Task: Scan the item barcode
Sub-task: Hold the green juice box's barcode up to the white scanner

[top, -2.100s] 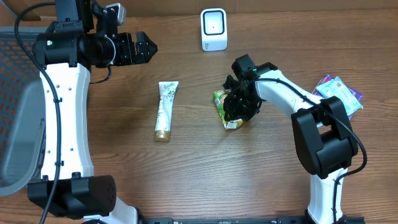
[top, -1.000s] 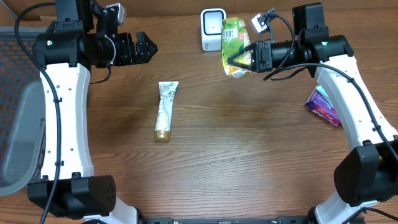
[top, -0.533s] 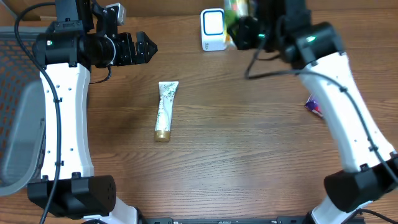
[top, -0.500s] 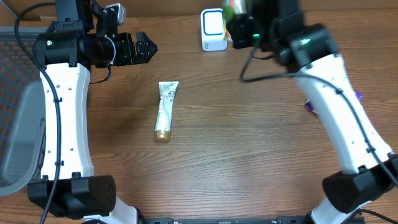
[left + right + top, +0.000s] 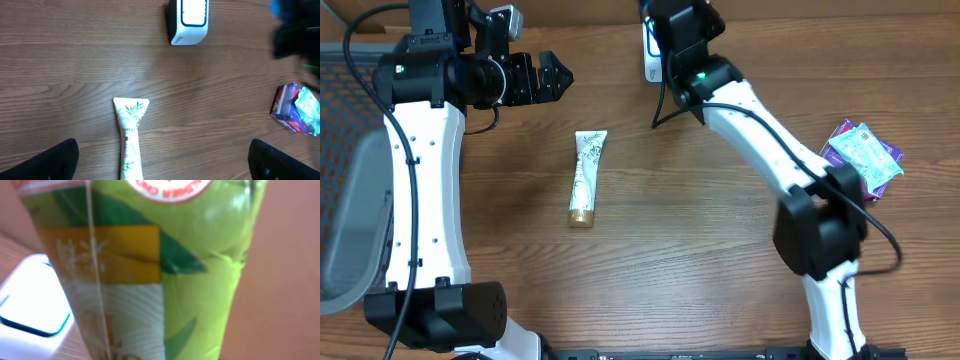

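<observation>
- The right gripper (image 5: 672, 22) is reached out to the far edge of the table, over the white scanner (image 5: 189, 20); its fingers are out of sight in its own wrist view, but the green pouch (image 5: 150, 270) hangs in the air right in front of that camera, so I judge the jaws to be clamped on the pouch.
- The pouch is the task's item; it fills the right wrist view, printed face toward the lens, with the scanner's window showing at the lower left just behind it; it is probably held this close so that the scanner can read its code.
- No barcode shows on the face turned to the camera; it may be on the side facing the scanner, though that cannot be told.
- The left gripper (image 5: 555, 78) hovers above the table's far left with its jaws wide apart and nothing between them; it looks parked there, clear of the working arm.
- 1 white tube (image 5: 586, 177) lies flat near the middle of the table, well apart from the scanner; a heap of purple and teal packets (image 5: 865, 155) sits at the right edge; both are likely waiting their turn.
- The scan looks to be in hand; a tilt or turn of the pouch may be needed if nothing reads.
</observation>
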### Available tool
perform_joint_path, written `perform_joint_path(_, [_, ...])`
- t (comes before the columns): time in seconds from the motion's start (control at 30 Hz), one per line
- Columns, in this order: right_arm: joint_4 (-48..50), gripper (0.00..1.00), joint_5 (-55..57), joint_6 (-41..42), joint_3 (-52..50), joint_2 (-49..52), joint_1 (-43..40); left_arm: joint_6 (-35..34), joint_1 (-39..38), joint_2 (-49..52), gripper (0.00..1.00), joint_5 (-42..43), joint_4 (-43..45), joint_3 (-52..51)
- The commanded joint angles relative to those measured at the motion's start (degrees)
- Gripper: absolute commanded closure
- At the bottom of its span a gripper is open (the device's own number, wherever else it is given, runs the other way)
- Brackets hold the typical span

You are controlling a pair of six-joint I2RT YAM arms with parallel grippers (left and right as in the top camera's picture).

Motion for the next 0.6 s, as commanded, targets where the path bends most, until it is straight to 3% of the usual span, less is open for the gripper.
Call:
perform_joint_path(0.0, [5.9, 0.96, 4.6, -13.6, 1.4, 3.8, -0.8, -0.3, -0.4, 0.2, 0.01, 0.0, 0.1, 0.0])
perform_joint_path(0.33, [16.9, 0.96, 5.2, -18.4, 1.4, 13.1, -2.1, -0.3, -0.4, 0.2, 0.00, 0.0, 0.0, 0.0])
perform_joint_path(0.57, [17.1, 0.96, 3.6, -18.1, 1.4, 14.2, -3.0, -0.3, -0.4, 0.2, 0.01, 0.0, 0.0, 0.0])
